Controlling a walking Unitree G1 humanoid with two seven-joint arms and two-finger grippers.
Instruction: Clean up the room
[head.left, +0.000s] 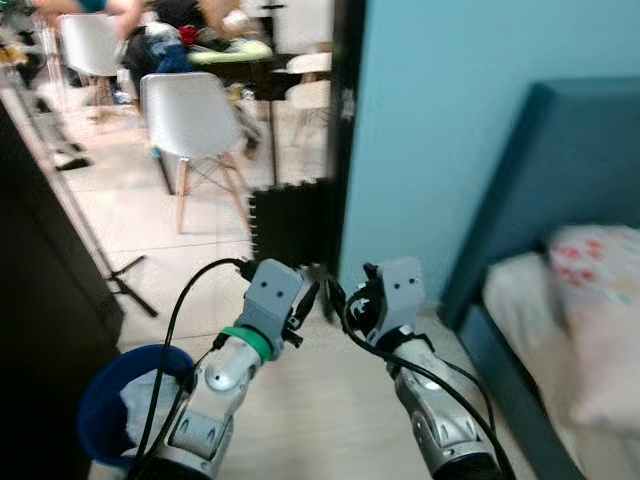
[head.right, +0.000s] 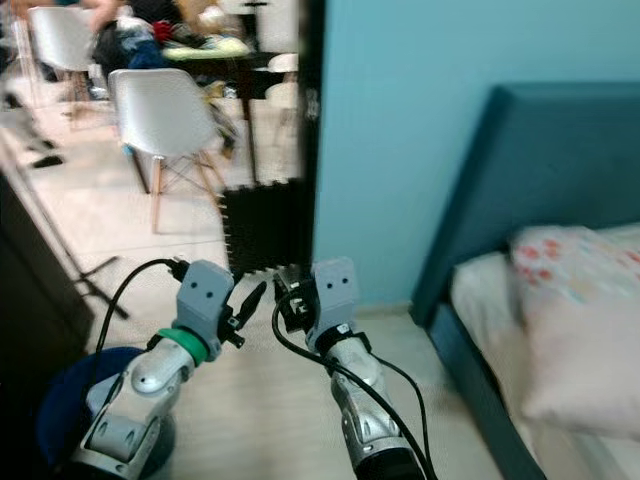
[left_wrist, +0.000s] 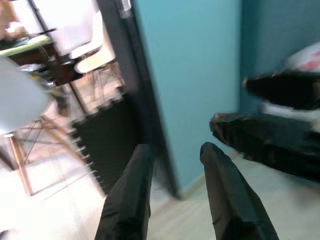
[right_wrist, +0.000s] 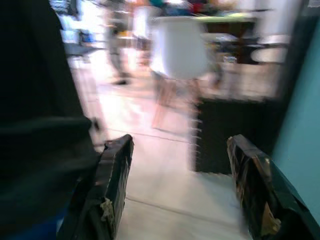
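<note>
Here, the blue bin (head.left: 110, 400) holding crumpled paper sits on the floor beside my left arm, while my left gripper (left_wrist: 175, 190) and right gripper (right_wrist: 182, 190) hover raised, both parted and empty, near the teal wall (head.left: 440, 130).

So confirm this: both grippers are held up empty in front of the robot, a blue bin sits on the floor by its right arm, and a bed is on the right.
One thing is wrong: the blue bin sits by the left arm, not the right, as the left eye view shows. The rest holds: the left gripper and right gripper are open and empty, and the bed is on the right.
</note>
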